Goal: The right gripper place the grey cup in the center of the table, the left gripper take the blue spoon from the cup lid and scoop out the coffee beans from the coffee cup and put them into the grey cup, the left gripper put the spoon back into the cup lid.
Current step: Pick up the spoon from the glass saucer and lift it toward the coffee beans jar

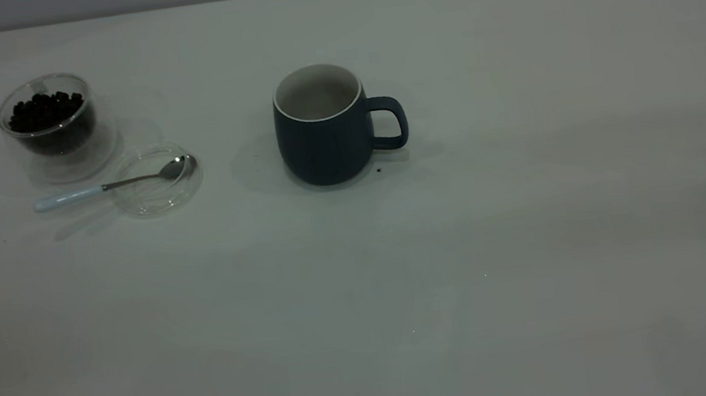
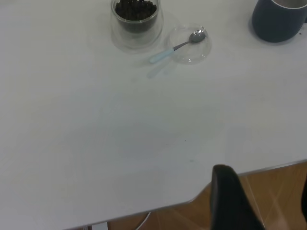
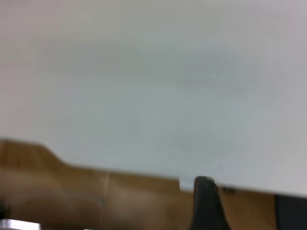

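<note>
As far as both wrist views go, nothing gripped anywhere. Looking at the left gripper (image 2: 264, 179): hanging past the edge of the table (image 1: 530, 237), over wood flooring (image 2: 283, 187), fingers (image 2: 230, 201) spread apart with nothing between. Same deal for the right gripper (image 3: 245, 191), off the table edge too, parted and holding nothing. Got the grey cup (image 1: 324, 128) standing upright around mid-table, handle toward the right arm's side, white inside. Over at far left, the coffee cup (image 1: 55, 119) upright, loaded with coffee beans (image 1: 45, 110). Just beside that, the cup lid (image 1: 157, 203) flat on the table, with the blue spoon (image 1: 115, 184) lying across: bowl inside the lid, pale handle poking out over the rim toward the left. Well apart from the grey cup, all of that.
</note>
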